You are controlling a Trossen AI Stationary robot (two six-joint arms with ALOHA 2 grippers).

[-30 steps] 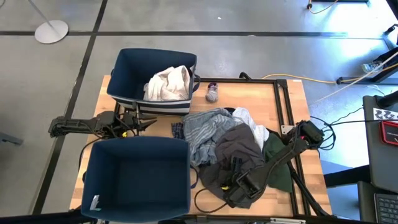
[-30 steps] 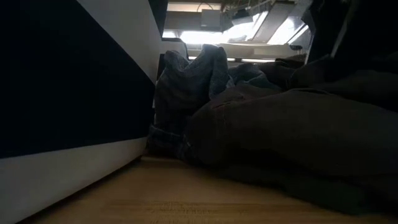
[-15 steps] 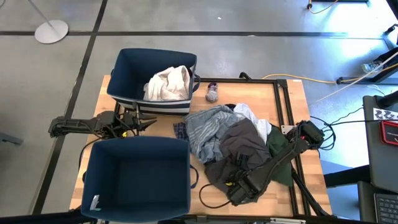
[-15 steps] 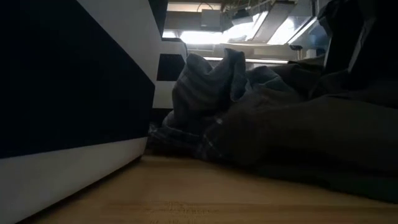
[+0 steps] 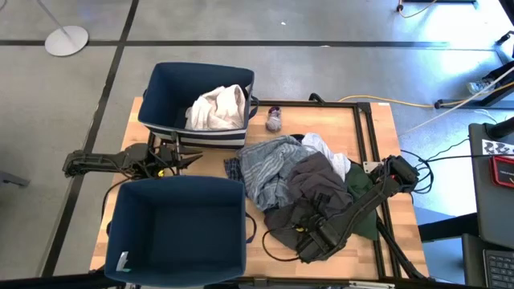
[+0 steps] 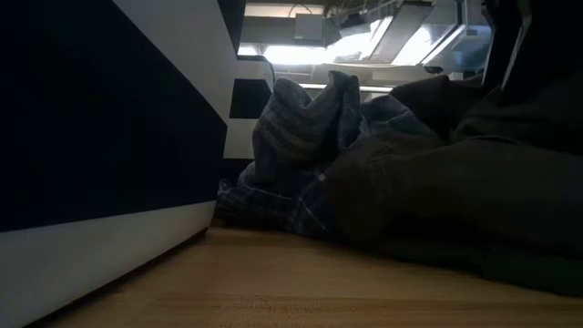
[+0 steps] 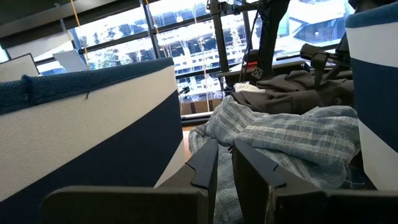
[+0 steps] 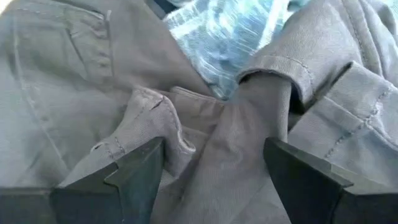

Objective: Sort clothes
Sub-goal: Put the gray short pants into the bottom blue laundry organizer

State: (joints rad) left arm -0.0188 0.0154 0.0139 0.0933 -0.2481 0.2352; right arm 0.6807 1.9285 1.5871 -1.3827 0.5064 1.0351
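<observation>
- Right gripper (image 8: pixel 214 168) — fingers spread wide, holding nothing — sits low over the crumpled dark grey cotton trousers (image 5: pixel 309 197) at the table's near right.
- Risk: closing here could pinch several folds, dragging the grey-blue striped shirt (image 5: pixel 269 168) along.
- The trousers lie bunched — long axis unclear.
- Left gripper (image 5: pixel 189 160) waits between the bins, nearly closed, empty.

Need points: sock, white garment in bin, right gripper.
sock (image 5: pixel 275 120), high view, middle of the sock.
white garment (image 5: pixel 217 107), high view, centre of the bundle in the far bin.
right gripper (image 8: pixel 214 171), right wrist view, between open fingertips.
</observation>
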